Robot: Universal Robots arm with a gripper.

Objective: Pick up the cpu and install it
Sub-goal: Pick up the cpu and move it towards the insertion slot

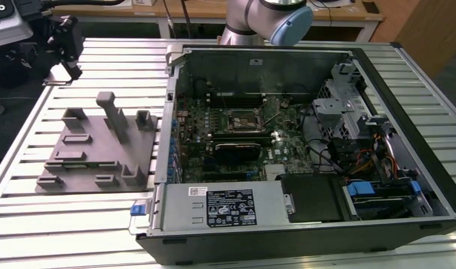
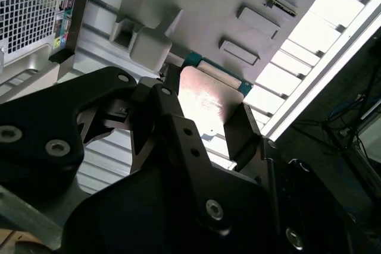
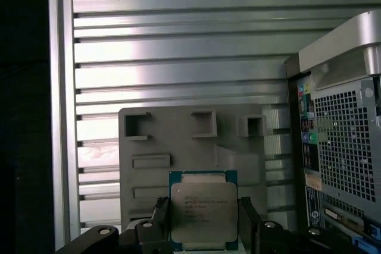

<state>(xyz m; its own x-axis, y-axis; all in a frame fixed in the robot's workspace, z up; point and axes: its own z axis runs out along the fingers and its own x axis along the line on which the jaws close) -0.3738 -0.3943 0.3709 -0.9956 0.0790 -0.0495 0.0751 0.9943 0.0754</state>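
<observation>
My end effector (image 3: pixel 203 221) is clenched on the cpu (image 3: pixel 202 209), one finger (image 3: pixel 159 213) on each of two opposite edges. In both wrist views the chip sits square between them, silvery lid facing the first wrist camera. In the exterior view the end effector (image 1: pixel 64 36) hangs over the far corner of the slatted aluminium worktop (image 1: pixel 108 56) at that view's left. It is beyond the grey fixture plate (image 1: pixel 86 151) and well apart from the open computer case (image 1: pixel 407 78) and the socket (image 1: pixel 243 119) on its board.

I judge the chip light, thin and stiff. The metal lid looks smooth and likely slippery, and the green board rim (image 3: pixel 174 176) is narrow. The underside contacts would be fragile, so the edges are the right place to hold it.

Several things are hard to make out:
- The chip's underside is hidden.
- Its lower edge is cut off in the first wrist view.
- In the second wrist view the dark linkage (image 2: pixel 178 147) covers part of the lid (image 2: pixel 205 102), so I cannot tell how much of each edge the fingers cover.
</observation>
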